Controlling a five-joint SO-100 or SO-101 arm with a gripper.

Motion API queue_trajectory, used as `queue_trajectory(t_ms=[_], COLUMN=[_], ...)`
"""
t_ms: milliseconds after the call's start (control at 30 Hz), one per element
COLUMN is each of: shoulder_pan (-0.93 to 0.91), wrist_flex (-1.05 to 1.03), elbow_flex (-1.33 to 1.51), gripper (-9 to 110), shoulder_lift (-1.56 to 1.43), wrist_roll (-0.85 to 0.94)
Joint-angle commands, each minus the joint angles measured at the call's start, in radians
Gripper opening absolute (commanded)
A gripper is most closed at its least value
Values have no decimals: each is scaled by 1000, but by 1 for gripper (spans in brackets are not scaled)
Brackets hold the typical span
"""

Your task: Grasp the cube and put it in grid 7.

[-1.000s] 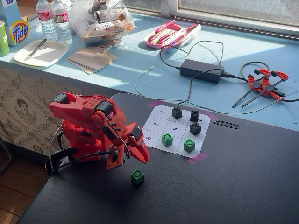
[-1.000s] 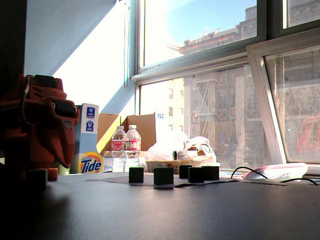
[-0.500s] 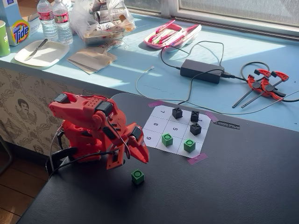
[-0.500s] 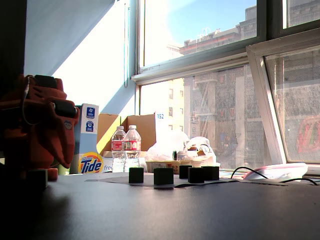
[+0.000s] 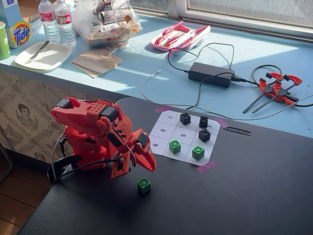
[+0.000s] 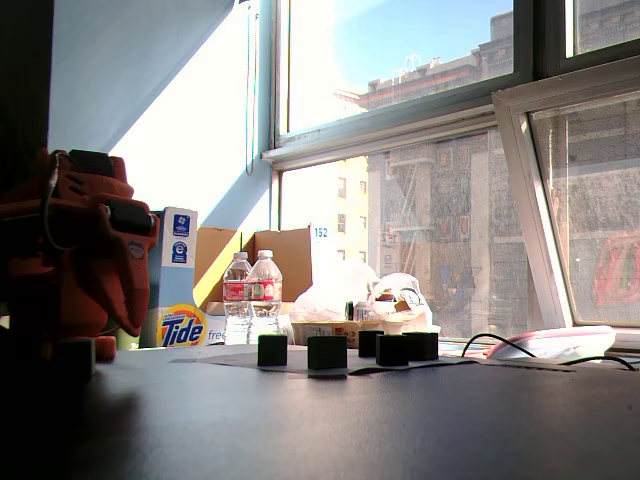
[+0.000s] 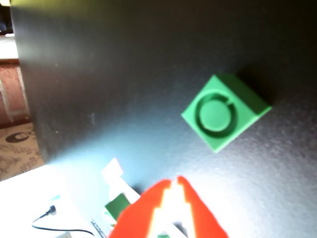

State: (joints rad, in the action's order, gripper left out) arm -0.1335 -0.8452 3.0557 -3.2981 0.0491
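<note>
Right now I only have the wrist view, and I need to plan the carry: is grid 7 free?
Observer: Yes. In a fixed view, grid 7 is bare. A black cube fills the cell beside it.
Operator: Is my cube on the sheet?
Observer: No. The cube sits on the black table, clear of the paper sheet.
Operator: Any lookalikes?
Observer: A second green cube and a third green cube stand on the sheet.
</note>
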Motion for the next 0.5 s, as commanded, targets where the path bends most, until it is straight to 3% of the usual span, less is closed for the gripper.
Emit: queue_trajectory(t_ms=[0,267,467], shoulder_pan=[0,-52,-17], wrist_flex=[34,48,-178], elbow_flex=[64,-57,-453], gripper=[0,0,2], shoulder_lift=[-3,100,367], wrist_roll=[21,98,190])
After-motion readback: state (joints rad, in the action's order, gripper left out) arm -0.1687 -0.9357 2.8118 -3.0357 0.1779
